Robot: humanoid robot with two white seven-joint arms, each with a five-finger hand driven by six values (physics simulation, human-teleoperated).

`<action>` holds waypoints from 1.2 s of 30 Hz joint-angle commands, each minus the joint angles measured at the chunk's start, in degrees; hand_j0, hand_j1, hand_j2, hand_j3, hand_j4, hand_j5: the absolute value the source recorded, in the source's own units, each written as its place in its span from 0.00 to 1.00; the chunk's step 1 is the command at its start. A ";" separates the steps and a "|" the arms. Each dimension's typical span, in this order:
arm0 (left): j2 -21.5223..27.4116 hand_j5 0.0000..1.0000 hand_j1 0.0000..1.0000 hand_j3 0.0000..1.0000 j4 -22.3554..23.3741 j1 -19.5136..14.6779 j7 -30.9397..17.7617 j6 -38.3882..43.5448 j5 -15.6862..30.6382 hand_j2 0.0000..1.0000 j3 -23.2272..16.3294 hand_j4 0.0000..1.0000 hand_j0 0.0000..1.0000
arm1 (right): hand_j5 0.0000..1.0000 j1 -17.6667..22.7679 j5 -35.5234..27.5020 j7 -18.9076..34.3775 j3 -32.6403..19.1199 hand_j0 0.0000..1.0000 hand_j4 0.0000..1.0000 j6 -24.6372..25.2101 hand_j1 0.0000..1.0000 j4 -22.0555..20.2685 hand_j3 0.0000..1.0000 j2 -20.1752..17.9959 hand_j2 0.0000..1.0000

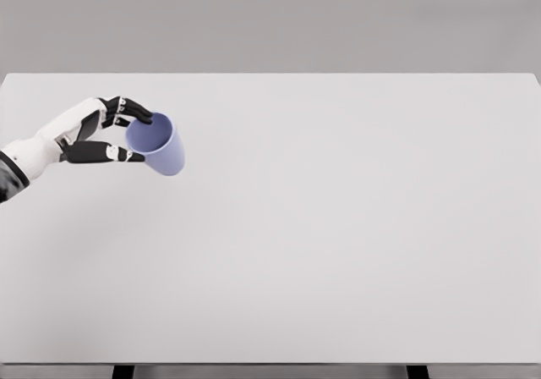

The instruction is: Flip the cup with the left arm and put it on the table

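White table (338, 252) under left hand (93, 134), fingers (127, 108) curled around tilted blue cup (161, 146)

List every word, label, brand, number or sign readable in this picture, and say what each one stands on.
None: no text can be read anywhere in the head view.
The lavender cup, held tilted in the left hand, is plain, with no print or logo showing.
The white table carries no markings.
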 commanded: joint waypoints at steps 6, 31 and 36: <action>-0.58 0.60 0.60 0.60 1.03 -0.18 0.05 3.07 -2.11 0.60 0.13 0.60 0.60 | 1.00 0.00 0.03 0.03 0.00 1.00 1.00 -0.03 1.00 -0.01 1.00 0.00 1.00; 0.12 1.00 1.00 1.00 2.52 0.26 0.14 1.23 -4.40 1.00 0.66 1.00 1.00 | 1.00 0.00 0.03 0.03 0.00 1.00 1.00 -0.03 1.00 -0.01 1.00 0.00 1.00; 5.66 1.00 1.00 1.00 0.50 0.09 -0.12 -4.74 -3.69 1.00 1.01 1.00 1.00 | 1.00 0.00 0.03 0.03 0.00 1.00 1.00 -0.03 1.00 -0.01 1.00 0.00 1.00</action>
